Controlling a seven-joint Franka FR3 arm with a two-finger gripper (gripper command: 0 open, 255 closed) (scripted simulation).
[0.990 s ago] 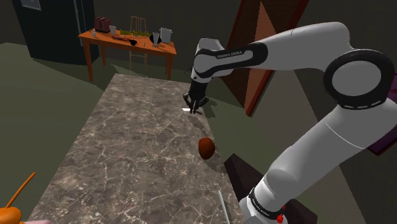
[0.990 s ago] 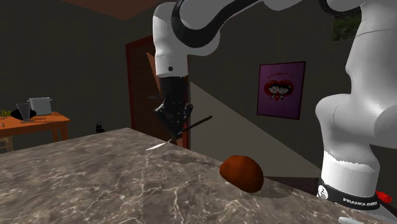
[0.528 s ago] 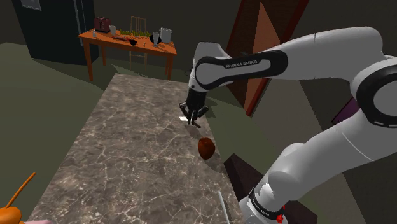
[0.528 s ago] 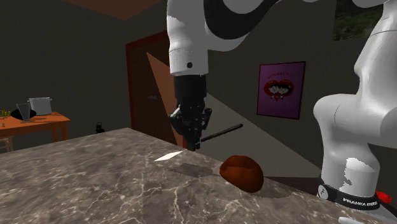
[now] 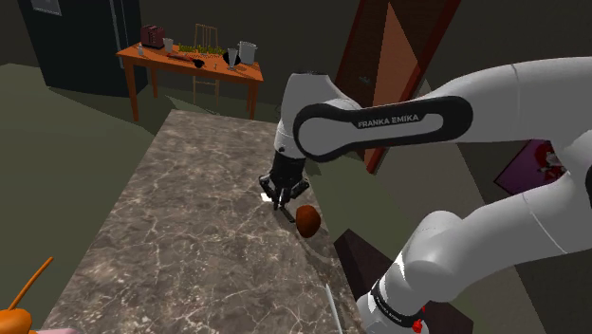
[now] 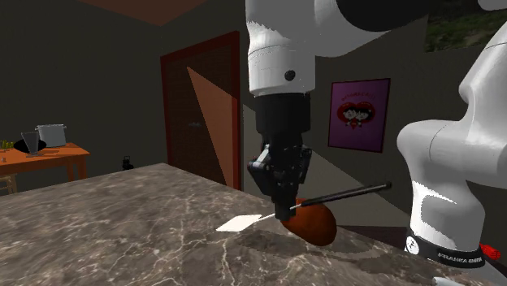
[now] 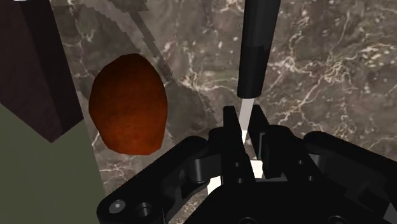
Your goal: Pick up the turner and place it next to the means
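Observation:
My black gripper (image 5: 283, 201) is shut on the turner and hangs just above the marbled tabletop (image 5: 190, 247). The turner's white blade (image 6: 240, 222) sticks out on one side of the gripper (image 6: 282, 213) and its black handle (image 6: 349, 193) on the other, held roughly level. A brown, egg-shaped object (image 5: 307, 221) lies on the table right beside the gripper. In the wrist view the fingers (image 7: 233, 127) clasp the turner's thin white neck, the black handle (image 7: 254, 51) runs away from the gripper (image 7: 245, 124), and the brown object (image 7: 127, 105) lies off to one side near the table's edge.
The dark stand box (image 5: 365, 261) sits just past the table's edge near the brown object. An orange table (image 5: 190, 62) with pots stands far back. An orange item (image 5: 24, 294) shows at the shoulder view's lower left. A red-brown door (image 5: 389, 57) stands behind the arm.
The gripper has carried the turner along the table's edge toward the stand and come down beside the brown object. The brown object has not moved.

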